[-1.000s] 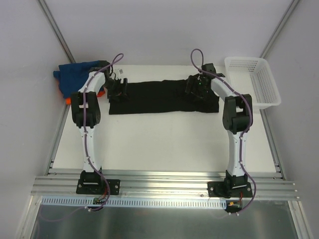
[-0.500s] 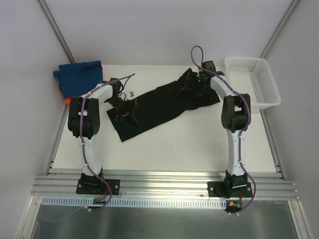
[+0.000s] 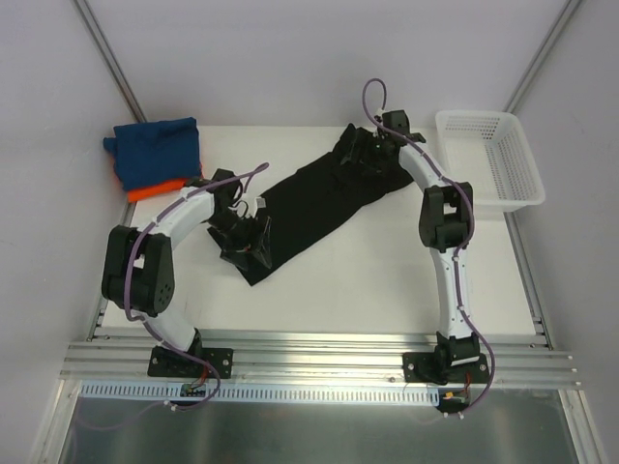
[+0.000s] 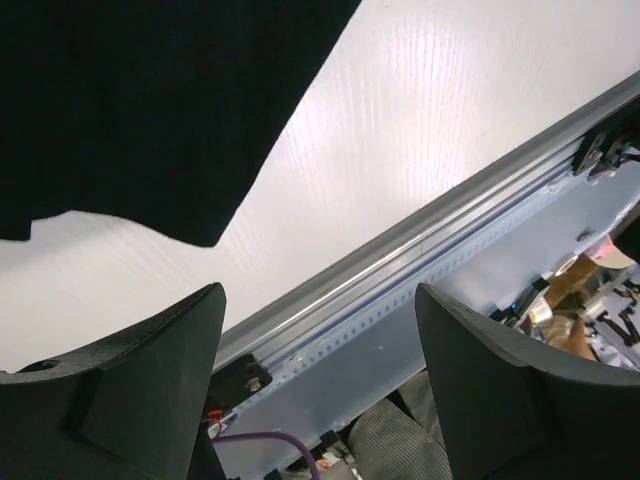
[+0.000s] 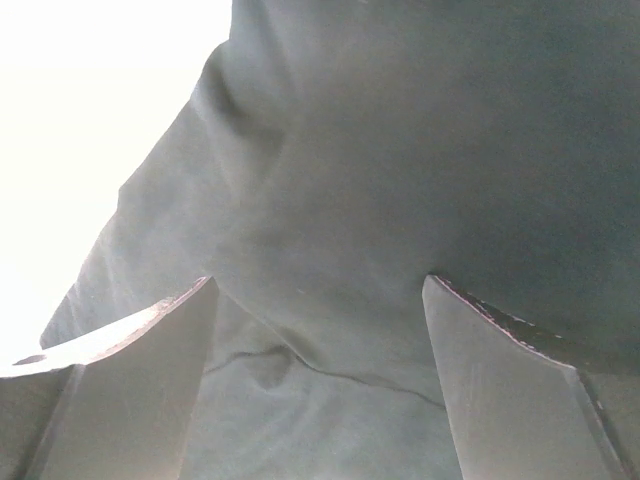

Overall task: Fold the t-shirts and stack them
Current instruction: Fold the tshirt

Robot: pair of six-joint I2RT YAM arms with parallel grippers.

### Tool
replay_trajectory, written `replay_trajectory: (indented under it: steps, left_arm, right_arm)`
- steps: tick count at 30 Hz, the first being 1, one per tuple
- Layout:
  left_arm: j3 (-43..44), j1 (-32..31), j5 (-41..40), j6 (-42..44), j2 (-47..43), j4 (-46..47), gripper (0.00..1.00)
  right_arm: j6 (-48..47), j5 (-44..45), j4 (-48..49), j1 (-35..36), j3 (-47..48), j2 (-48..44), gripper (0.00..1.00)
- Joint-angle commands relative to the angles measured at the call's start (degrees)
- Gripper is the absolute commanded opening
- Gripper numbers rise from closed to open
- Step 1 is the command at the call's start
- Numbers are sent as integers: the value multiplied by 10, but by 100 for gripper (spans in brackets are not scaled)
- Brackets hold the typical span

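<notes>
You look to be laying out the black shirt (image 3: pixel 319 198) for its fold, and it lies crooked. It is a long, narrow band slanting across the table (image 3: pixel 387 290) from the far right toward the near left. Square it to the table edge and smooth it before folding, or the skew will carry into every crease.

Your left end effector (image 4: pixel 318 300) is wide open with nothing between its fingers, over the shirt's flat near-left end. Your right end effector (image 5: pixel 320 285) is spread just as wide above the rumpled far-right end. Cloth lies across its gap, but no pinch shows. Take each end by a corner rather than by a loose fold.

The cloth looks soft, matte and faintly wrinkled. The blue shirt (image 3: pixel 155 145) lies folded on the orange shirt (image 3: pixel 160 189) at the far left corner, ready to take this one.
</notes>
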Motion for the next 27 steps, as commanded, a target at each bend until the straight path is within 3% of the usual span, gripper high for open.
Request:
replay_trajectory:
  steps: [1, 6, 12, 18, 27]
  left_arm:
    - [23, -9, -15, 19, -59, -18, 77]
    - [103, -9, -43, 45, -41, -25, 78]
    - [207, -3, -59, 65, 90, -18, 77]
    - [320, 14, -54, 65, 217, -17, 76]
    - [397, 72, -49, 61, 295, -18, 73]
  right_arm:
    - [-6, -7, 29, 16, 35, -10, 88]
    - [-6, -21, 31, 17, 0, -78, 88]
    - [6, -36, 33, 17, -44, -134, 89]
    - [1, -31, 33, 9, -55, -138, 90]
    - [-10, -14, 26, 1, -58, -113, 90]
